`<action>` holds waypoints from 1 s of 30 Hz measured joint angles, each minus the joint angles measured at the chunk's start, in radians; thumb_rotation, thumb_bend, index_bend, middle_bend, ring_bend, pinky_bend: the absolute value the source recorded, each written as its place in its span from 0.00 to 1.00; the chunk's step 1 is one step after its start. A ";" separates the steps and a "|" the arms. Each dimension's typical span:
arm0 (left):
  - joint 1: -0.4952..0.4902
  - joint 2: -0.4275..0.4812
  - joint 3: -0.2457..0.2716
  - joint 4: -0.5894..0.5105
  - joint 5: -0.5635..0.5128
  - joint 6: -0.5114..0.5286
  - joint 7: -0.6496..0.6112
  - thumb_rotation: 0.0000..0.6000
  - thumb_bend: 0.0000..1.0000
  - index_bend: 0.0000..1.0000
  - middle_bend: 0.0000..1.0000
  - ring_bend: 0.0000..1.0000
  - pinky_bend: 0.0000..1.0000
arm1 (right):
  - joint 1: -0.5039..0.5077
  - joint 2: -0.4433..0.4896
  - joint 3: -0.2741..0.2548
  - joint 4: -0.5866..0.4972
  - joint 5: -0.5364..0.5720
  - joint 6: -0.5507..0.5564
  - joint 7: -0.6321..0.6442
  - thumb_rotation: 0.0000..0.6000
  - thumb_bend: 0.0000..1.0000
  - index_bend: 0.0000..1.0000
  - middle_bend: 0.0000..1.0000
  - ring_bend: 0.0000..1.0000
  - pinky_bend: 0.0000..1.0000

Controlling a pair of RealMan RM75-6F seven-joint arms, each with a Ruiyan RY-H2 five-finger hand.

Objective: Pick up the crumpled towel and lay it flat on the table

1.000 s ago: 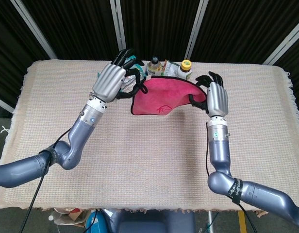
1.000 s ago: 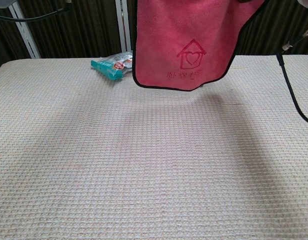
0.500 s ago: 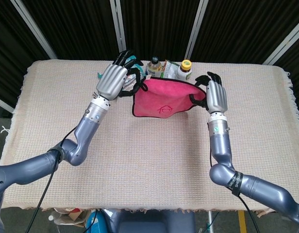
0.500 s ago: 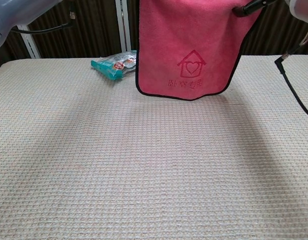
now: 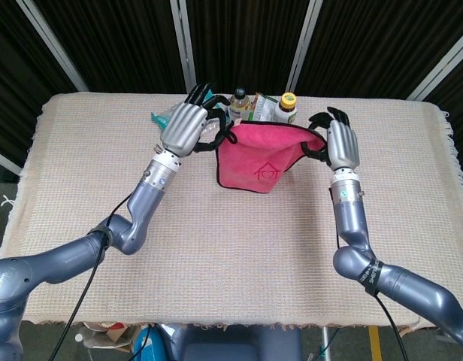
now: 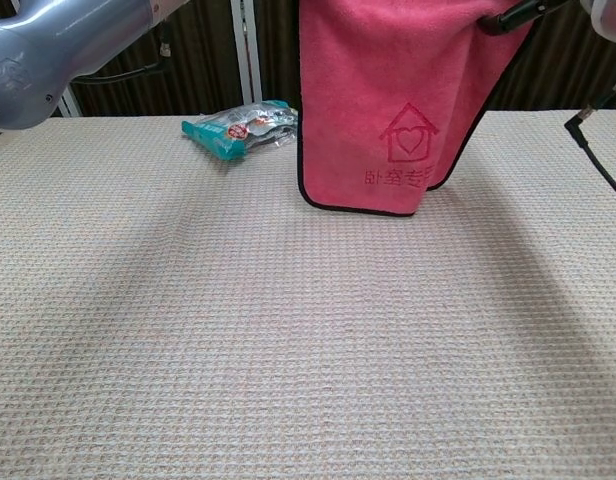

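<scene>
Dark curtains (image 5: 104, 37) behind cloth-covered table (image 5: 231, 248)

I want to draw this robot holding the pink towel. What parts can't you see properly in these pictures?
- Chest view: both hands are cut off by the top edge.
- Head view: the bottles behind the towel are partly hidden, labels too small to read.
- Chest view: the teal packet print is too small.

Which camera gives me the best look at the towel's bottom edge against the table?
The chest view: the towel hangs with its lower hem facing the camera above the table. The head view looks down on the towel, foreshortening it, so the gap cannot be judged.
</scene>
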 measured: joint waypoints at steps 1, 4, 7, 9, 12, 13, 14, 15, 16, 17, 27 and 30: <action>-0.001 -0.006 0.000 0.005 0.000 0.000 0.000 1.00 0.47 0.64 0.27 0.03 0.02 | 0.003 -0.003 -0.001 0.004 -0.003 0.000 0.001 1.00 0.60 0.75 0.34 0.11 0.06; -0.001 -0.024 0.006 0.015 0.000 -0.001 -0.004 1.00 0.47 0.64 0.27 0.03 0.02 | 0.005 -0.008 -0.008 0.005 -0.009 0.002 0.006 1.00 0.59 0.75 0.34 0.11 0.06; 0.006 -0.037 0.014 0.016 0.003 0.003 -0.014 1.00 0.47 0.64 0.27 0.03 0.02 | 0.001 -0.008 -0.018 -0.004 -0.015 0.007 0.004 1.00 0.59 0.75 0.34 0.11 0.06; 0.015 -0.042 0.020 0.009 0.007 0.012 -0.021 1.00 0.47 0.64 0.27 0.03 0.02 | -0.004 -0.007 -0.026 -0.017 -0.021 0.014 0.001 1.00 0.60 0.75 0.34 0.11 0.06; 0.030 -0.045 0.028 -0.009 0.014 0.024 -0.031 1.00 0.47 0.64 0.27 0.03 0.02 | -0.015 -0.005 -0.042 -0.044 -0.031 0.031 -0.006 1.00 0.60 0.75 0.34 0.11 0.06; 0.035 -0.045 0.032 -0.015 0.017 0.029 -0.032 1.00 0.47 0.64 0.27 0.03 0.02 | -0.019 -0.005 -0.048 -0.054 -0.034 0.038 -0.009 1.00 0.60 0.75 0.34 0.11 0.06; 0.041 -0.044 0.036 -0.022 0.021 0.034 -0.033 1.00 0.47 0.64 0.27 0.03 0.02 | -0.023 -0.004 -0.054 -0.064 -0.038 0.046 -0.014 1.00 0.59 0.75 0.34 0.11 0.06; 0.049 -0.041 0.041 -0.032 0.027 0.041 -0.035 1.00 0.47 0.64 0.27 0.03 0.02 | -0.029 -0.003 -0.064 -0.079 -0.044 0.057 -0.022 1.00 0.59 0.75 0.34 0.11 0.06; 0.055 -0.038 0.045 -0.040 0.031 0.046 -0.035 1.00 0.47 0.64 0.27 0.03 0.02 | -0.033 -0.003 -0.070 -0.089 -0.049 0.067 -0.027 1.00 0.59 0.75 0.34 0.11 0.06; 0.062 -0.034 0.049 -0.048 0.035 0.052 -0.036 1.00 0.47 0.64 0.27 0.03 0.02 | -0.038 -0.002 -0.077 -0.099 -0.054 0.077 -0.033 1.00 0.60 0.75 0.34 0.11 0.06; 0.133 0.011 0.086 -0.149 0.066 0.098 -0.046 1.00 0.47 0.64 0.27 0.03 0.02 | -0.085 0.006 -0.112 -0.206 -0.079 0.168 -0.072 1.00 0.59 0.75 0.34 0.11 0.06; 0.153 0.022 0.098 -0.187 0.079 0.115 -0.048 1.00 0.47 0.64 0.27 0.03 0.02 | -0.103 0.013 -0.126 -0.253 -0.091 0.198 -0.087 1.00 0.60 0.75 0.34 0.11 0.06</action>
